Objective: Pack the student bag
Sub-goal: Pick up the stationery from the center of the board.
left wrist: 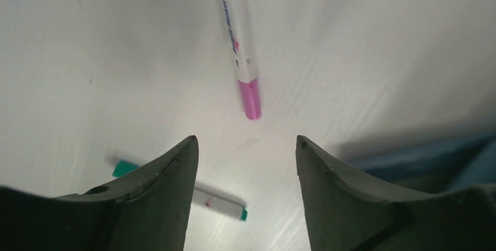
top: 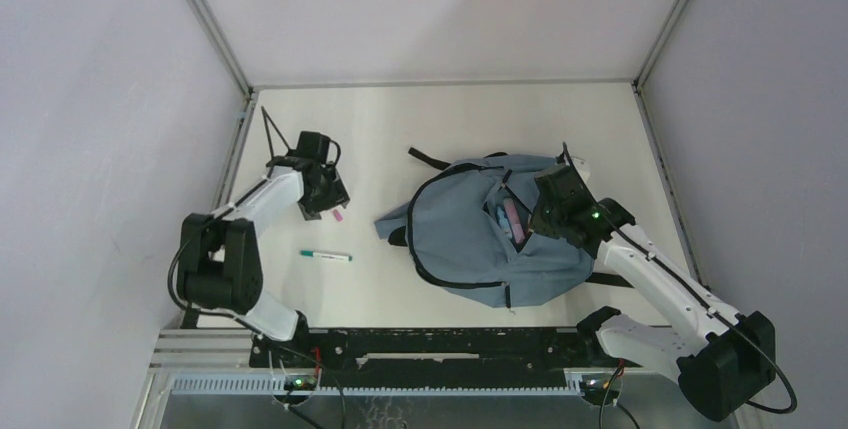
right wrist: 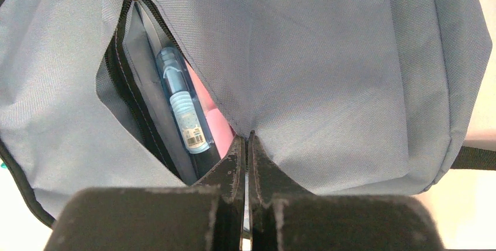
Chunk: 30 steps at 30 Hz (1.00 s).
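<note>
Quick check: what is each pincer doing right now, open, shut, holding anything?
Left pincer: open, empty, near the pink-capped white pen.
Right pincer: shut on the opening flap of the dusty-blue fabric backpack.

Colours: student bag [top: 455, 239] is dusty blue fabric with black zip lines and black straps. In its opening are a translucent blue case [right wrist: 181, 113] and a pink item [right wrist: 217, 127]. Pen [left wrist: 236, 43]: white barrel, blue print, magenta cap. Second pen [top: 326, 255]: white barrel, teal ends. Table [top: 450, 119]: off-white.
</note>
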{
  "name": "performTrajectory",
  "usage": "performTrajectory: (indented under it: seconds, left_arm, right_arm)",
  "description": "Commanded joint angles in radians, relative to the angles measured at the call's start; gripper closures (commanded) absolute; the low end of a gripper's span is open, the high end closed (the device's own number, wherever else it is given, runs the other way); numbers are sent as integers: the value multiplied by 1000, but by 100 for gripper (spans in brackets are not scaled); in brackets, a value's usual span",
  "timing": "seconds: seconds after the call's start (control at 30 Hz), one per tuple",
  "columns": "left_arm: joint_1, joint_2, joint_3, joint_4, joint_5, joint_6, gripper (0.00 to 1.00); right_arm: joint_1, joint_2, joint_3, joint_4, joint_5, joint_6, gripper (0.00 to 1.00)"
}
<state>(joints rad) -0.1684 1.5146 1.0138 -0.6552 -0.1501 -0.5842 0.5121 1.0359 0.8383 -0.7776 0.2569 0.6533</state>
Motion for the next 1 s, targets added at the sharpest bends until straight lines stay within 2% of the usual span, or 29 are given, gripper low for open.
performTrajectory:
  seconds: [0.0, 0.17, 0.4, 0.5, 0.6, 0.67, 0.8, 0.97]
  left_arm:
    - [32, 101, 27, 67, -26, -30, 37]
    - [37, 220, 64, 97, 5, -73, 43]
    - [40, 246, 103, 91, 9, -84, 65]
    - [40, 237, 92, 96, 12, -85, 65]
    - [38, 239, 87, 101, 16, -81, 55]
    - [39, 245, 95, 95, 18, -82, 52]
    - [40, 255, 109, 77, 4, -96, 59]
    - [40, 280, 148, 42, 1, -100, 60]
  right_arm:
    - [3, -27, 1, -4, 10, 5, 100]
    - [5, -24, 1, 1, 7, 0, 100]
    - [5, -17, 1, 8, 5, -2, 100]
    - [5, -18, 1, 5, 10, -4, 100]
    - [5, -13, 1, 7, 10, -6, 100]
    - [5, -8, 1, 10, 9, -5, 100]
    - [5, -7, 1, 14, 5, -7, 100]
    - [5, -16, -8, 15, 4, -5, 100]
